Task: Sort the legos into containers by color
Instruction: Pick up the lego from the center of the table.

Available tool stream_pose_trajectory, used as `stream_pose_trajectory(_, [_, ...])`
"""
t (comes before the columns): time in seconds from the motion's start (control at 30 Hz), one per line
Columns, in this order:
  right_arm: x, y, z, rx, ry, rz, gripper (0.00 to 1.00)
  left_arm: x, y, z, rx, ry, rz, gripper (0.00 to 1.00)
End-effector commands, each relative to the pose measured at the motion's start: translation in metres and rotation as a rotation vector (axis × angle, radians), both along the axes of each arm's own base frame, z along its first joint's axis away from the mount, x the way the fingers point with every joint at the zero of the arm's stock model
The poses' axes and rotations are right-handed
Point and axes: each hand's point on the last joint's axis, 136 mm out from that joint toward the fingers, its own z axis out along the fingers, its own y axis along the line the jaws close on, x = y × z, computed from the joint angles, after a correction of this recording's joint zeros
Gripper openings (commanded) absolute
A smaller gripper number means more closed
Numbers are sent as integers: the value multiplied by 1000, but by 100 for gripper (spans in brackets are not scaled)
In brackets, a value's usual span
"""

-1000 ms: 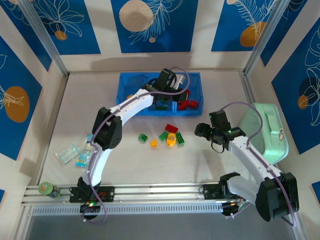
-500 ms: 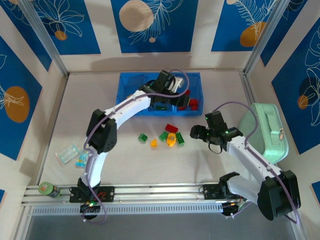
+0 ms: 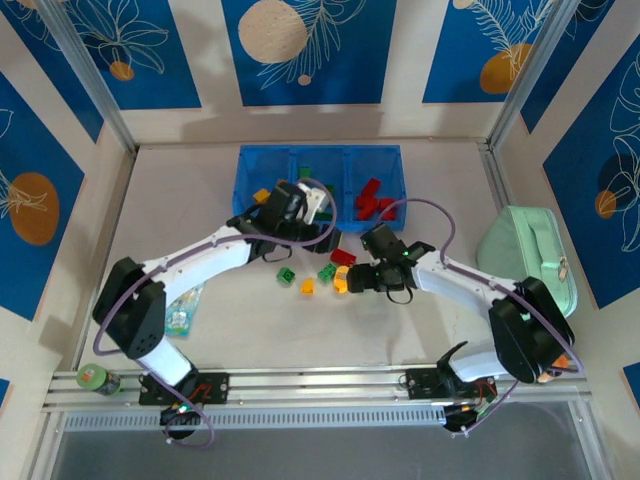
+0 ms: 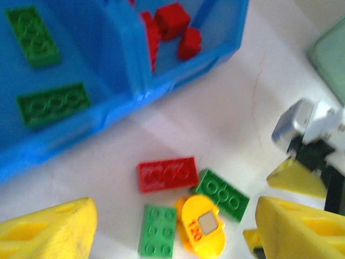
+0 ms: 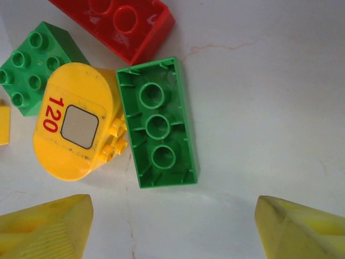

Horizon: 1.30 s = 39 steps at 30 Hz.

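Both arms have moved in the last second. The left one backed toward the front of the tray, and the right one swung left, over the loose pile. The left gripper [image 4: 178, 229] has its jaws spread wide with nothing in them. The right gripper [image 5: 172, 226] is also wide and empty, hanging just above the bricks.

The surface is a pale off-white tabletop [image 3: 440, 180] with faint hairline cracks. It's boxed in by cream walls with blue leaf-print panels [image 3: 305, 50], and a mint-green zipped pouch [image 3: 530, 260] sits at the right.

The translucent blue plastic three-bin tray [image 3: 345, 150] is at the far middle, with orange bricks in the left bin, green in the middle and red in the right. The loose chunky plastic lego bricks [image 3: 327, 271] lie just in front of it.

In the right wrist view:
- **Green three-hole brick [image 5: 159, 127]:** it lies hollow side up, with its long axis running almost top to bottom, and it touches the yellow rounded piece marked 120 [image 5: 81, 129].
- **Long red brick [image 5: 118, 21]:** it sits hollow side up and runs diagonally from upper left to lower right.
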Motion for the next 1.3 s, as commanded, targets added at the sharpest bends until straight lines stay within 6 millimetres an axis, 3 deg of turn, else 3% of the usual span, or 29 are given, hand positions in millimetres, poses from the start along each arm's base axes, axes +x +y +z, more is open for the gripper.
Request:
stream_pose_trajectory(0.0, [7,3,0,-44,4,19,78,-7,20,0,-22,-26,61,76])
stream_pose_trajectory(0.2, [15,4,-10,-107,33,26,72,-32,54,-23,13,-1,118,73])
stream_pose_trajectory(0.53, [18,6,-24,-179,77,22,61,-58,93,-40,39,4,183,71])
stream_pose_trajectory(0.9, [9,3,-34,-216,110,2,53,-66,112,-42,47,-14,225,69])
stream_pose_trajectory(1.27, [5,3,-31,-83,93,-26,53,-71,118,-44,39,-20,232,68])
